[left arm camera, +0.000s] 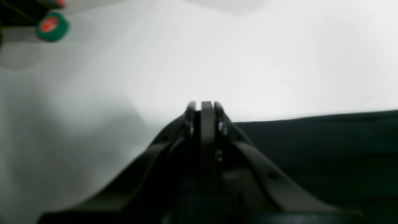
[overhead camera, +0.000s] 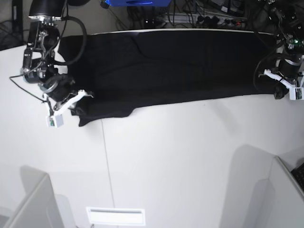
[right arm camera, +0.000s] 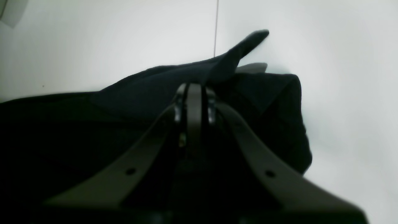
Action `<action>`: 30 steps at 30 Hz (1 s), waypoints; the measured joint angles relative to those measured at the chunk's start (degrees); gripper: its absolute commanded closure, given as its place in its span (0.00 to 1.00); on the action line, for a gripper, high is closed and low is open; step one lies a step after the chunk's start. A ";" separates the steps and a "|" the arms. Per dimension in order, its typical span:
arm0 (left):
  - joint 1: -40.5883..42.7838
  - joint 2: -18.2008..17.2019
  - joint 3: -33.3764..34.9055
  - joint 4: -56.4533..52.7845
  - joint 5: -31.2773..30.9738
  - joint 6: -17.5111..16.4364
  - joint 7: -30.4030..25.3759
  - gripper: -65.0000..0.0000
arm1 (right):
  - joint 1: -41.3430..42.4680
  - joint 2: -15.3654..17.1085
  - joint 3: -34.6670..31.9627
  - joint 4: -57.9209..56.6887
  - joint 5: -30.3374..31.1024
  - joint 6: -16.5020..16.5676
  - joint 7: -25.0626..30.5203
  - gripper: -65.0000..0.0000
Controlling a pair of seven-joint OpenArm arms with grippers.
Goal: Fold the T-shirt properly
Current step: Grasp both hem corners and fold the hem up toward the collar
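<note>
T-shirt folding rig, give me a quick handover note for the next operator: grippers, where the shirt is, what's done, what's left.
Left gripper: shut, at the shirt's edge; a grip on cloth can't be confirmed.
Right gripper: shut, raised at the bunched end of the T-shirt; a grip on it can't be confirmed.
Shirt: a long black band across the far side of the white table, print not showing, rumpled at the right arm's end.
Done: appears folded lengthwise once.
Left: smooth the bunched end, fold across into a compact stack.
</note>
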 measured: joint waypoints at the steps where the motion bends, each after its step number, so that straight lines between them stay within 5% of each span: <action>1: 0.79 -0.02 -1.36 0.00 -1.36 0.02 0.00 1.00 | -0.70 -0.39 0.68 0.68 -0.11 0.00 -0.02 1.00; 21: 10.56 -0.50 -3.96 1.77 -3.69 0.44 0.07 1.00 | -8.74 -8.96 13.27 7.08 -0.11 0.28 -11.76 1.00; 26: 11.41 -0.26 -3.85 1.77 -3.72 0.44 0.04 1.00 | -13.16 -8.83 13.60 7.06 9.22 0.26 -11.32 1.00; 30: 12.15 -0.17 -3.85 1.77 -3.72 0.44 -0.02 1.00 | -13.92 -8.85 14.71 7.06 10.32 0.24 -11.39 1.00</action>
